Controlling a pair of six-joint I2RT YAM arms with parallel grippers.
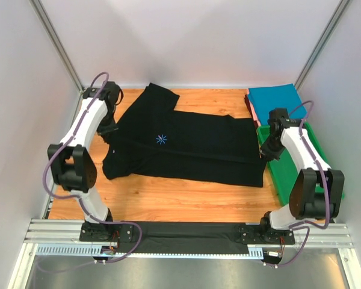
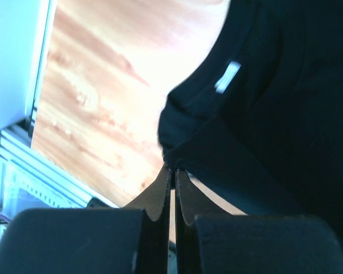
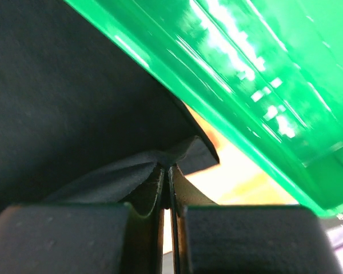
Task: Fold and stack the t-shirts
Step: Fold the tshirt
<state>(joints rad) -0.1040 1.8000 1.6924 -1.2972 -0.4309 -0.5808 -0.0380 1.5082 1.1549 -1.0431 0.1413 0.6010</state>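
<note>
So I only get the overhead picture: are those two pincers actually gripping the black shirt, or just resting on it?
Observer: The left pincer is shut on a fold of the black t-shirt.
Visitor: And the other?
Observer: The right pincer is shut on a bunched corner, beside the wall of the green tray.
Visitor: Anything else I miss?
Observer: A small pale tag on the cloth near the left pincer, too blurred to read.

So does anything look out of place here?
Nothing is spilled or damaged. The black t-shirt lies crooked across the table, one sleeve poking toward the back. Its ends are pinched by the left gripper and right gripper, apparently mid-fold.
</note>
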